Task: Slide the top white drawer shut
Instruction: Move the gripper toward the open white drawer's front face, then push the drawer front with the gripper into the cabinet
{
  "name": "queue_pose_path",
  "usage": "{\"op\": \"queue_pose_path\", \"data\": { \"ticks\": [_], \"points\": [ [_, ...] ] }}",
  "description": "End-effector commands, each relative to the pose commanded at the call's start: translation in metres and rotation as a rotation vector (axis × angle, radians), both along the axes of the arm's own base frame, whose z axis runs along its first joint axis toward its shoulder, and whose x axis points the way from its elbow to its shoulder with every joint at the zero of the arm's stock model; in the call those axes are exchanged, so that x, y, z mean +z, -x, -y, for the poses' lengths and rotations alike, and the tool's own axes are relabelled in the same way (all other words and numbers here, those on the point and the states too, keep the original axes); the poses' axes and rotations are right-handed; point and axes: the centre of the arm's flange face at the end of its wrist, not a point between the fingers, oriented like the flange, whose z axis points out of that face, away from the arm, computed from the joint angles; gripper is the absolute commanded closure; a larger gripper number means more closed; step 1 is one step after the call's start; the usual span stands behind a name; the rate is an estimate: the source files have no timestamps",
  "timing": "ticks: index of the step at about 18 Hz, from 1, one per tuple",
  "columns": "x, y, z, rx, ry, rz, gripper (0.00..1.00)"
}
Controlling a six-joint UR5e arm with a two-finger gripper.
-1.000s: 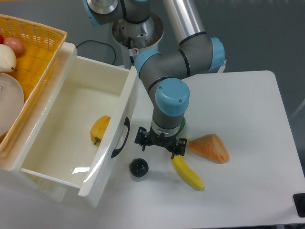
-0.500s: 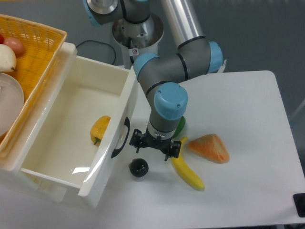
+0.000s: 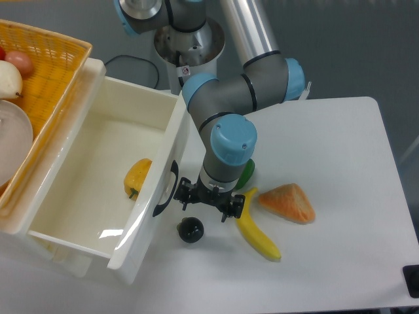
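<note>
On the white table [image 3: 340,144], the released gripper [image 3: 206,199] hovers at 3 o'clock from the top white drawer [image 3: 98,190]; rigid, glossy, likely slippery, best pushed at its front panel.

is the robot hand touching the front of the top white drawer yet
Cannot tell. In the fixed camera view the hand sits right beside the top white drawer, but neither contact nor a gap shows plainly.

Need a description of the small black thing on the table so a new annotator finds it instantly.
Start from the open top white drawer at the left and find the curved black handle on its front panel. Just right of and below that handle, on the white table, sits the small black round object, beneath the end effector. It is the only dark item there; the neighbouring banana is yellow and long.
</note>
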Motion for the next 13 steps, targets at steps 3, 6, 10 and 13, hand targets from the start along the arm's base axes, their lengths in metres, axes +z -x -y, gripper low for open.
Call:
{"op": "queue_pose_path", "data": {
  "ticks": [3,6,10,13],
  "points": [
    [0.000,0.000,0.000,-0.001,0.000,0.000,0.00],
    [0.002,-0.001,0.001,-0.003,0.000,-0.001,0.00],
    [0.003,-0.003,0.002,-0.005,0.003,0.008,0.00],
    [0.003,-0.010,0.000,-0.017,0.010,0.016,0.00]
  ]
}}
